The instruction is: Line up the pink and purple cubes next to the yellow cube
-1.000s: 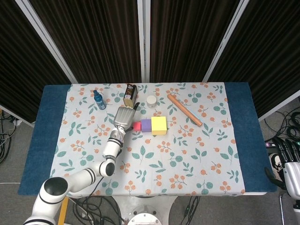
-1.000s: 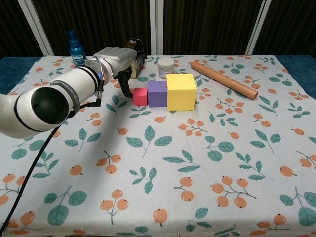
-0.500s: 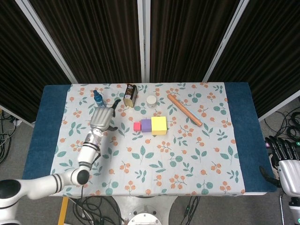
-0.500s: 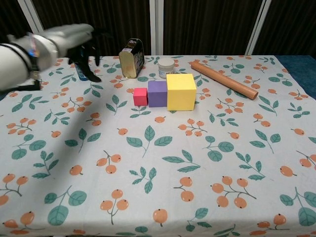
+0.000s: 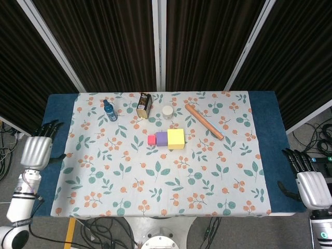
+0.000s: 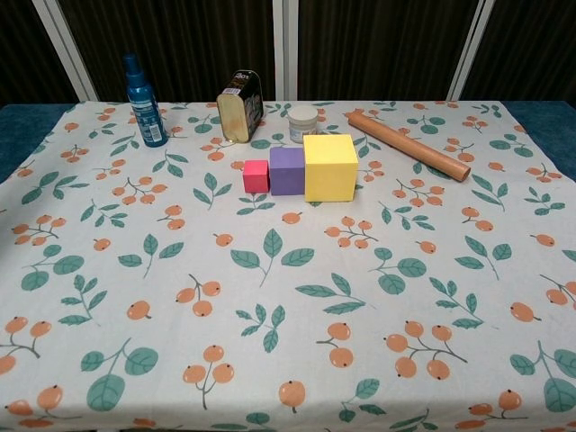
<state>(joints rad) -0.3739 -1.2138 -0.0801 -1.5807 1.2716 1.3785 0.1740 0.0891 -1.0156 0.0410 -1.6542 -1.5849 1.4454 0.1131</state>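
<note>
While both hands hang off the bench's sides holding nothing, fingers apart as far as the head view shows, the small pink foam cube (image 6: 256,175), the medium purple foam cube (image 6: 287,170) and the large yellow foam cube (image 6: 329,166) sit touching in one row running left to right just beyond the bench's middle. That row lies nearer the left hand (image 5: 35,151) than the right hand (image 5: 312,185), so the lining-up looks done.

Both views are bright and evenly lit from above, with short soft shadows, no glare, and sharp focus everywhere.
</note>
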